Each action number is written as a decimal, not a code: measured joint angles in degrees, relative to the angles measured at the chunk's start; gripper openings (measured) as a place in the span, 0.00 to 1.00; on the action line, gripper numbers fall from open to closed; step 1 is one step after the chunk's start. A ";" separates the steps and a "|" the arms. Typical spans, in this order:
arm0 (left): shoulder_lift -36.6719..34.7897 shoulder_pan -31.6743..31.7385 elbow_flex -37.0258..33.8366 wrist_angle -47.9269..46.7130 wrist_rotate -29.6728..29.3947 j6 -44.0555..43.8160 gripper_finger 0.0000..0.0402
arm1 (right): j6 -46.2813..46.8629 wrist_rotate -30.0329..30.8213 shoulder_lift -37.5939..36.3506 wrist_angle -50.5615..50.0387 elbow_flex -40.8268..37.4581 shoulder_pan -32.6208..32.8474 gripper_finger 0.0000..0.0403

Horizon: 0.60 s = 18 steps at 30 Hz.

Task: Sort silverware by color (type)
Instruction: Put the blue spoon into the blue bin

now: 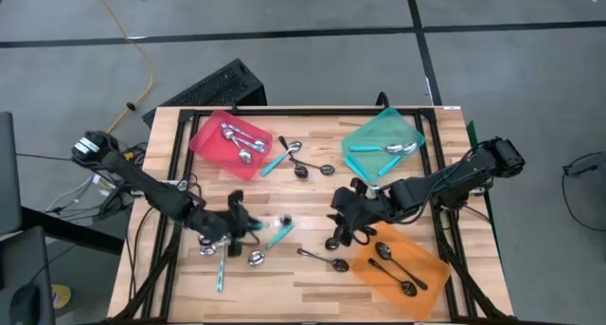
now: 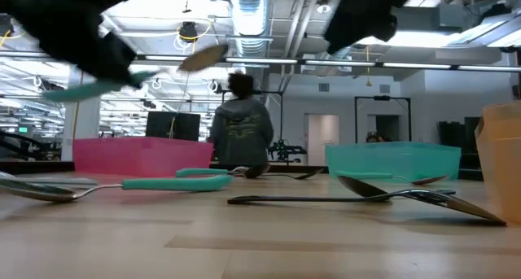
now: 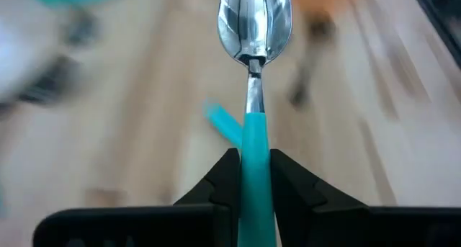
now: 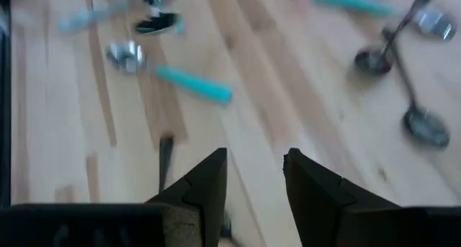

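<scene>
My left gripper [image 3: 253, 168] hangs over the near-left part of the table [image 1: 235, 225], shut on a spoon with a teal handle and a silver bowl [image 3: 253, 24]. In the low view this spoon [image 2: 146, 74] floats above the table. My right gripper [image 4: 256, 168] stands open above the table's middle [image 1: 343, 221] with nothing between its fingers. Loose spoons lie flat on the wood: a teal-handled one [image 1: 220, 268], a silver one [image 1: 256, 259] and black ones [image 1: 327, 261]. My left gripper pinches the spoon's teal handle [image 3: 253, 142] between its two fingers, one on each side. The handle runs along the fingers, and the bowl sticks out past their tips. The spoon is lifted clear of the table, nearly level, with the bowl end a little higher [image 2: 203, 58].
A red tray [image 1: 204, 140] at the far left holds silver spoons. A teal tray [image 1: 365, 135] at the far right holds teal-handled spoons. An orange tray [image 1: 421, 263] at the near right holds black spoons. More spoons [image 1: 301, 164] lie between the far trays. A person [image 2: 240, 124] stands beyond the table.
</scene>
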 joint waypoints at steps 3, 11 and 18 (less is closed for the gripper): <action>-4.03 1.43 0.02 3.39 -8.32 -0.49 0.09 | -2.07 4.12 0.00 4.97 0.00 0.00 0.40; -13.11 5.48 0.15 24.69 -11.46 9.19 0.09 | -20.28 6.74 0.00 22.23 0.00 -2.24 0.40; -13.44 6.91 0.24 31.41 -14.52 18.02 0.10 | -24.08 5.96 0.01 42.27 0.00 -8.23 0.40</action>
